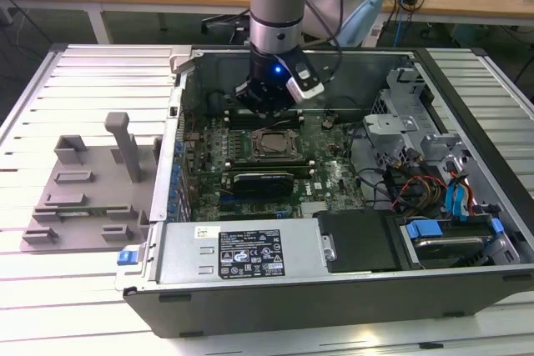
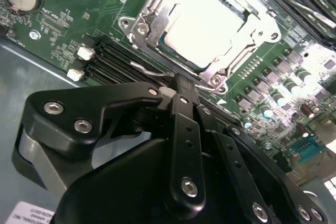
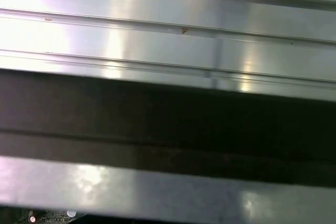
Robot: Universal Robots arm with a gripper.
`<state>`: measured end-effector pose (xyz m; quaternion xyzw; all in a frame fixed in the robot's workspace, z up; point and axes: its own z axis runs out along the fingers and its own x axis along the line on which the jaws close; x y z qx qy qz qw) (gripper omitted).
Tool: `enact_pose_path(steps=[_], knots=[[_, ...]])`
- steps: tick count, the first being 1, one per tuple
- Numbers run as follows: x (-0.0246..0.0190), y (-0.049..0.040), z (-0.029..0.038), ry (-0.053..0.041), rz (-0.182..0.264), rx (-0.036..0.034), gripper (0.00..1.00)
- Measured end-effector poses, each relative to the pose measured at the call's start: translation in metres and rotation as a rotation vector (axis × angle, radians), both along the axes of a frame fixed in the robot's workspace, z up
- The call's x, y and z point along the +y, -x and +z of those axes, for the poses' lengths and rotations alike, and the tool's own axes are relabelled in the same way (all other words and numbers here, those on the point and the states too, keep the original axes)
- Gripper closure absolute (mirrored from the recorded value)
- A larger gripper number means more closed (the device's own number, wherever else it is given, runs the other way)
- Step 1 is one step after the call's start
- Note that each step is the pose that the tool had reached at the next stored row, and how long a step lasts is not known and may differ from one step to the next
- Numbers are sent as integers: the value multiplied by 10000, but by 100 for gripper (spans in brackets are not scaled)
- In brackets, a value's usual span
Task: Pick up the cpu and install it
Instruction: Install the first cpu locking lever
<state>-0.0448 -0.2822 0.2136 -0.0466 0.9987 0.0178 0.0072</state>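
Observation:
In the second wrist view the cpu [image 2: 203, 23], a pale silvery square, lies flat in the motherboard socket [image 2: 157, 19], framed by the socket's metal bracket. My gripper [image 2: 181, 85] hangs just above the board beside that socket, its black fingers drawn together with nothing between them. Its tip is close to the thin wire lever [image 2: 149, 70] at the socket's edge. In the exterior view the gripper [image 1: 269, 107] sits inside the open computer case, just behind the socket [image 1: 274, 144].
The open case [image 1: 467, 122] has drive cages and cables on the exterior view's right. Memory slots [image 2: 113, 59] flank the socket. A grey plastic tray [image 1: 83, 193] rests on the slatted table [image 1: 92, 81] on the exterior view's left. Workbenches stand behind.

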Motion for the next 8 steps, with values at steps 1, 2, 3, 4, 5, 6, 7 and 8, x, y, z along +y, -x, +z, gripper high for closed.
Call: enact_pose_path(steps=[1, 2, 3, 4, 5, 6, 7, 8], knots=[[0, -12, -5, 0, -1, 4, 89], [0, -43, -14, 2, 0, 10, 89], [0, -67, -20, 1, 0, 13, 89], [0, -83, -24, 1, 1, 17, 89], [0, -105, -32, 1, 0, 21, 89], [0, -122, -38, 1, -1, 25, 89], [0, -142, -45, 1, 0, 29, 89], [0, -157, -51, 1, 0, 32, 89]])
